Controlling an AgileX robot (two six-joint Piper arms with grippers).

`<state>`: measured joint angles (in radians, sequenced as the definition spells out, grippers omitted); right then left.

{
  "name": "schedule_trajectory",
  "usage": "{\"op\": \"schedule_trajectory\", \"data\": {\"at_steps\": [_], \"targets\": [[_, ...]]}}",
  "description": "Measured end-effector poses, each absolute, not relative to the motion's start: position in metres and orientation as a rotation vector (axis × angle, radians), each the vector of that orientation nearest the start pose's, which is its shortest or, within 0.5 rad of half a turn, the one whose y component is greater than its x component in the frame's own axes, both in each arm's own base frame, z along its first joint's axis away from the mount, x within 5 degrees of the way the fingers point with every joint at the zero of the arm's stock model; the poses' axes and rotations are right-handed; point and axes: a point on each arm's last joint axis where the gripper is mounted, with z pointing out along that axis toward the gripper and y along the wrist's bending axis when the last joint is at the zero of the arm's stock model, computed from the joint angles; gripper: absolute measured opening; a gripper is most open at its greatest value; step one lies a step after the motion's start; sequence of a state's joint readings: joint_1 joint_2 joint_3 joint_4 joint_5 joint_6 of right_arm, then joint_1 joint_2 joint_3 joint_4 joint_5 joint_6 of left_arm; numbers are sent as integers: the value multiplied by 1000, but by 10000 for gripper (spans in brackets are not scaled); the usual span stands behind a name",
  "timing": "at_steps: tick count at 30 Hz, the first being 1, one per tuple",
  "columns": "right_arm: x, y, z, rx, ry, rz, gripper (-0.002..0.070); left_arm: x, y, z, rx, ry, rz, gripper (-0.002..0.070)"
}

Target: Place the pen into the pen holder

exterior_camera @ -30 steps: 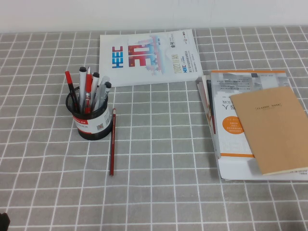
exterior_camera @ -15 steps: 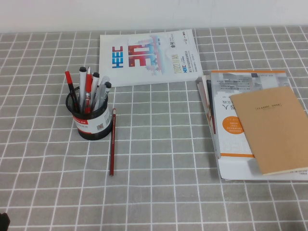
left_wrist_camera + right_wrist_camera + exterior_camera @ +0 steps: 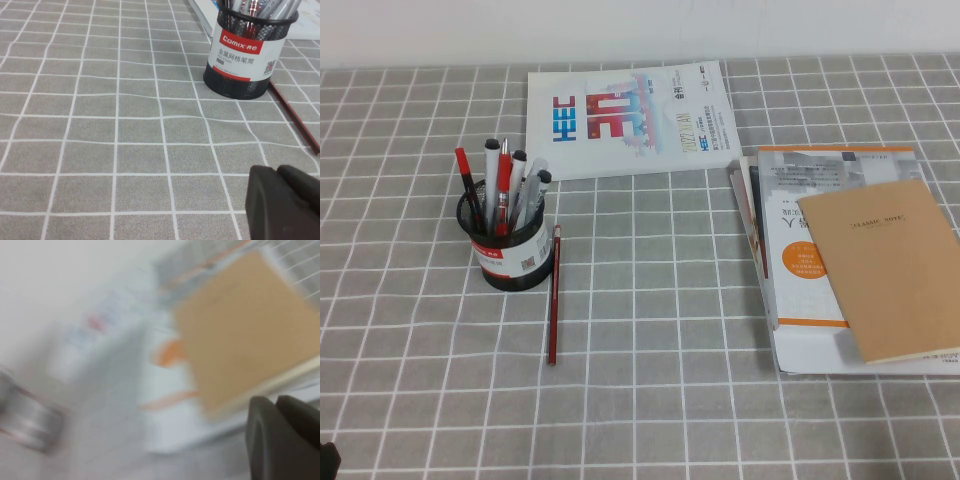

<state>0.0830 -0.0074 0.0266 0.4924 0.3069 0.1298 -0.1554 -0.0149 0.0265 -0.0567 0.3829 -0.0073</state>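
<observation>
The pen (image 3: 554, 295), a thin dark-red stick, lies flat on the grey checked cloth just right of the pen holder (image 3: 510, 255), one end by the holder's base. The holder is a black mesh cup with a white, red-edged label and has several pens standing in it. In the left wrist view the holder (image 3: 245, 55) stands ahead with the pen (image 3: 295, 117) lying beside it. My left gripper (image 3: 276, 170) is shut and empty, low over the cloth, well short of the holder. My right gripper (image 3: 275, 401) is shut and empty, near the brown notebook (image 3: 240, 325).
A white booklet (image 3: 625, 118) lies at the back of the table. A stack of books (image 3: 800, 250) with a brown notebook (image 3: 890, 270) on top lies at the right. A dark bit of the left arm (image 3: 326, 460) shows at the front left corner.
</observation>
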Motion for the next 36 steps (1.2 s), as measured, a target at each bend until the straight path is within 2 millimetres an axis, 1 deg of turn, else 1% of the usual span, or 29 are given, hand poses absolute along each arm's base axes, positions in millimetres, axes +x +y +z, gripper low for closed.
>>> {"op": "schedule_trajectory", "data": {"at_steps": [3, 4, 6, 12, 15, 18, 20, 21, 23, 26, 28, 31, 32, 34, 36], "targets": [[53, 23, 187, 589, 1686, 928, -13, 51, -10, 171, 104, 1878, -168, -5], [52, 24, 189, 641, 1660, 997, -13, 51, -10, 171, 104, 1878, -168, -5], [52, 25, 190, 677, 1639, 1050, -13, 51, -10, 171, 104, 1878, -168, -5], [53, 24, 192, 683, 1617, 1057, -13, 51, -10, 171, 104, 1878, -168, -5], [53, 22, 193, 672, 1594, 1027, -13, 51, -10, 171, 104, 1878, -168, -5], [53, 23, 193, 611, 1612, 979, -13, 51, -10, 171, 104, 1878, -168, -5], [51, 27, 191, 512, 1682, 947, -13, 51, -10, 171, 104, 1878, -168, -5], [49, 30, 193, 446, 1723, 932, -13, 51, -10, 171, 104, 1878, -168, -5], [47, 35, 205, 324, 1797, 882, -13, 51, -10, 171, 104, 1878, -168, -5], [49, 38, 235, 176, 1916, 784, -13, 51, -10, 171, 104, 1878, -168, -5], [56, 39, 260, 87, 2017, 709, -13, 51, -10, 171, 104, 1878, -168, -5], [78, 40, 294, -5, 2189, 620, -13, 51, -10, 171, 104, 1878, -168, -5], [85, 41, 300, -28, 2253, 597, -13, 51, -10, 171, 104, 1878, -168, -5], [107, 42, 313, -63, 2385, 567, -13, 51, -10, 171, 104, 1878, -168, -5], [128, 44, 320, -80, 2496, 563, -13, 51, -10, 171, 104, 1878, -168, -5]]}}
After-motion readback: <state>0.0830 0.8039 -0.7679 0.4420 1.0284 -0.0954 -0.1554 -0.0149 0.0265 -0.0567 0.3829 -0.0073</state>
